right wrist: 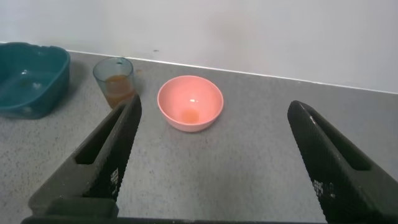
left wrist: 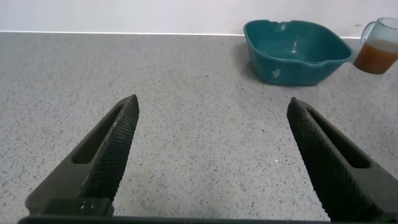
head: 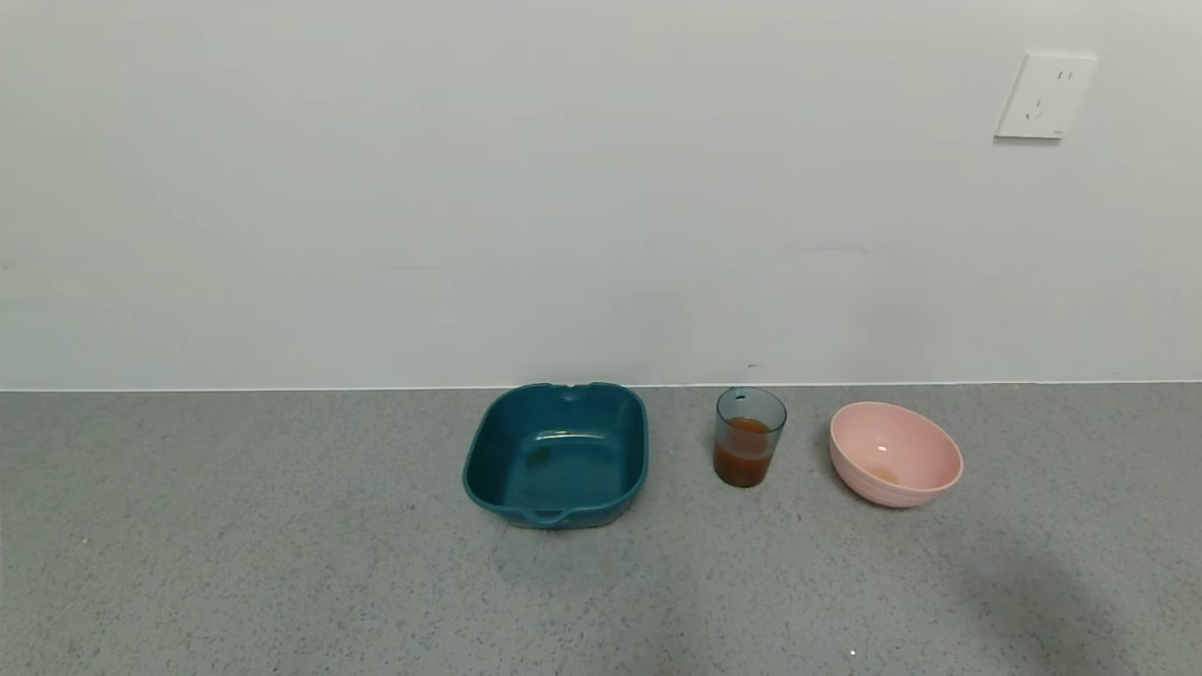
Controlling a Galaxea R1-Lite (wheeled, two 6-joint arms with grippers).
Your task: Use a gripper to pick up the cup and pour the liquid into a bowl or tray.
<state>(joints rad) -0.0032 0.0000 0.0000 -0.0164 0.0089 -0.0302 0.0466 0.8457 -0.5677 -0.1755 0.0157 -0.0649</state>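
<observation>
Nearest the robot, both arms are raised over the front part of the tabletop (head: 282, 563), out of the head view. The left end effector (left wrist: 211, 155) has its fingers spread wide with nothing between them, looking across bare grey surface toward the tray. The right end effector (right wrist: 214, 155) is likewise spread wide and empty, facing the pink bowl, with the cup off to one side of its line.

Further back, near the rear edge of the tabletop where it meets the wall, three items stand in a row, none touching. The teal tray (head: 488, 451) sits about mid-width. The cup (head: 750, 437) stands upright just beside it toward the right edge, roughly half full of reddish-brown liquid (head: 744, 460). The pink bowl (head: 930, 469) is next along, nearer the right edge, sitting level, with a small smear of residue inside. The tray also shows faint traces on its floor.

Judgement: the task is at its start, the approach step; cup untouched, nothing poured. The right arm looks better placed, being closer to the cup. Next move calls for steering that end effector across toward the cup, aligning the open fingers either side of its wall at mid-height, and closing gently enough not to squeeze the thin plastic. The cup must stay upright during lift, then travel over the tray rim before tilting.
</observation>
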